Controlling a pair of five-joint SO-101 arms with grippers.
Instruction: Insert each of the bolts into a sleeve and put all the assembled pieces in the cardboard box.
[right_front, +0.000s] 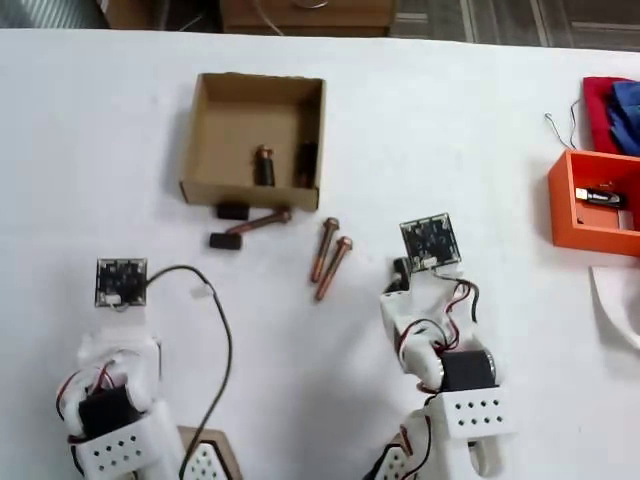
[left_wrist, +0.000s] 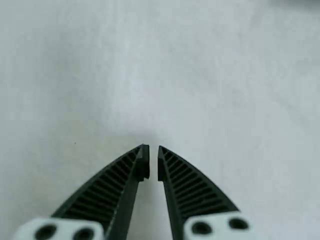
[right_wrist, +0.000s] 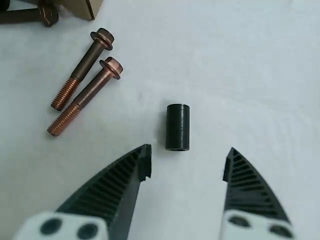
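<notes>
Nearest us, our right claw (right_wrist: 187, 156) stands spread and empty, a black sleeve (right_wrist: 178, 126) lying just ahead of its tips. Beyond it we see two bolts (right_wrist: 86, 96) side by side near the cardboard box (right_front: 252, 190). Our left claw (left_wrist: 150, 152) is pinched nearly closed on nothing over the table (left_wrist: 200, 75).

White arms (right_front: 470, 415), black motors (right_front: 465, 368), red-black wires (right_front: 466, 297); claw fingers (right_wrist: 125, 175) black, ribbed (white screw-holed bases (right_wrist: 65, 227)).

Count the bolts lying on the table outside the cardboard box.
3. The first bolt lies just in front of the cardboard box; the second bolt and third bolt lie side by side farther out, toward the right hand. None looks hidden.
</notes>
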